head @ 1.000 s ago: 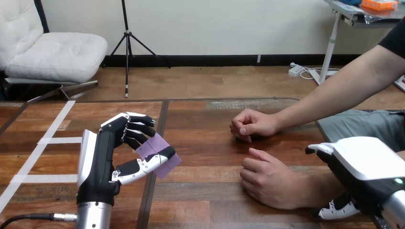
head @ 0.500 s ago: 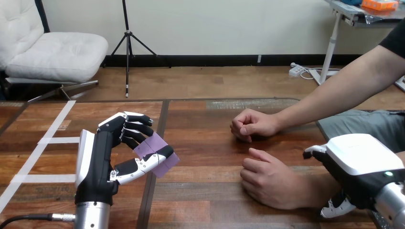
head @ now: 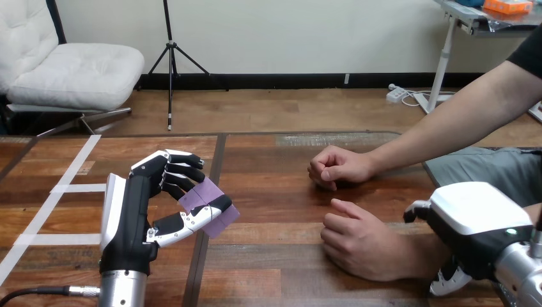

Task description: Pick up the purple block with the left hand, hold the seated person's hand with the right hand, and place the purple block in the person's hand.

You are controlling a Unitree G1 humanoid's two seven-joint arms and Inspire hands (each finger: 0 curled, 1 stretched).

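The table [head: 275, 192] is grained wooden planks with a soft sheen, and the white tape strips [head: 70, 171] on its left part look matt. Above the table, the purple block [head: 206, 192] is matt, possibly foam. The left hand [head: 137, 204] and right hand [head: 479, 217] have smooth, glossy plastic shells. The left forearm [head: 124, 291] is silver metal.

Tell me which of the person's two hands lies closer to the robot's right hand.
The person's lower hand in the view, resting knuckles-up, its wrist beside the right hand. The other hand is a fist farther up the table.

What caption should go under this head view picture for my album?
Left hand grips the purple block; right hand is over the person's wrist.
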